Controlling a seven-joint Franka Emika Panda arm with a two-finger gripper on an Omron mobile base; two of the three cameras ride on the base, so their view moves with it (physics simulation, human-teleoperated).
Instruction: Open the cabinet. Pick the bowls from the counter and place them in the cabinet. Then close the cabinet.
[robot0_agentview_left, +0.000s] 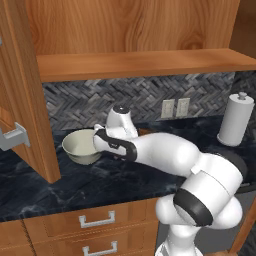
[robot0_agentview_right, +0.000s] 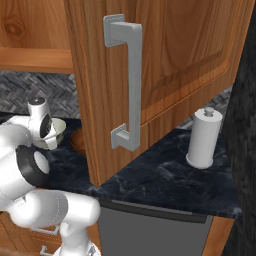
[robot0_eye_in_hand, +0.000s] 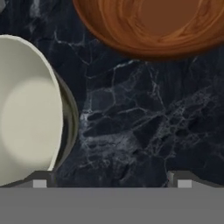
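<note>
The cabinet stands open, its wooden shelf (robot0_agentview_left: 140, 62) bare above the counter (robot0_agentview_left: 100, 180). Its left door (robot0_agentview_left: 25, 100) and right door (robot0_agentview_right: 170, 75) are swung out. The pale cream bowl (robot0_agentview_left: 80, 145) (robot0_agentview_right: 58, 129) (robot0_eye_in_hand: 26, 109) sits on the black counter, with the dark wooden bowl (robot0_agentview_right: 77, 141) (robot0_eye_in_hand: 153, 22) beside it. My gripper (robot0_eye_in_hand: 111, 183) hangs open just above the counter between the two bowls. In the hand view its left fingertip (robot0_eye_in_hand: 39, 182) is over the cream bowl's rim and its right fingertip (robot0_eye_in_hand: 183, 182) is over bare marble. Nothing is held.
A white paper towel roll (robot0_agentview_left: 235, 120) (robot0_agentview_right: 204, 140) stands at the counter's right. Two wall outlets (robot0_agentview_left: 175, 107) sit on the herringbone tiles. Drawers (robot0_agentview_left: 95, 220) run below the counter edge. The right door's long silver handle (robot0_agentview_right: 125, 80) juts well away from the arm.
</note>
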